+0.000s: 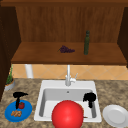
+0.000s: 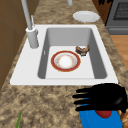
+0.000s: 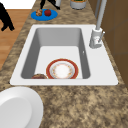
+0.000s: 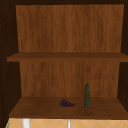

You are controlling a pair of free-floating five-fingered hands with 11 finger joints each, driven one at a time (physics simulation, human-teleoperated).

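Observation:
My left hand (image 1: 19, 95) hovers over a blue plate (image 1: 11, 110) on the counter left of the sink. In the left side view this hand (image 2: 105, 97) has its fingers straight and spread above a red apple (image 2: 103, 114). The plate also carries brown cookies (image 1: 16, 113). My right hand (image 1: 89, 97) hangs over the sink's right part with its fingers loose and holds nothing. In the sink (image 2: 33, 72) lie a red-rimmed plate (image 2: 65, 61) and a brown pastry (image 2: 82, 49). A large red round shape (image 1: 67, 115) covers the sink's front edge in the front view.
A white plate (image 1: 115, 115) sits on the counter right of the sink. The faucet (image 1: 68, 76) stands behind the basin. On the shelf above are purple grapes (image 1: 66, 49) and a green bottle (image 1: 86, 43). A potted plant (image 1: 10, 80) stands at the far left.

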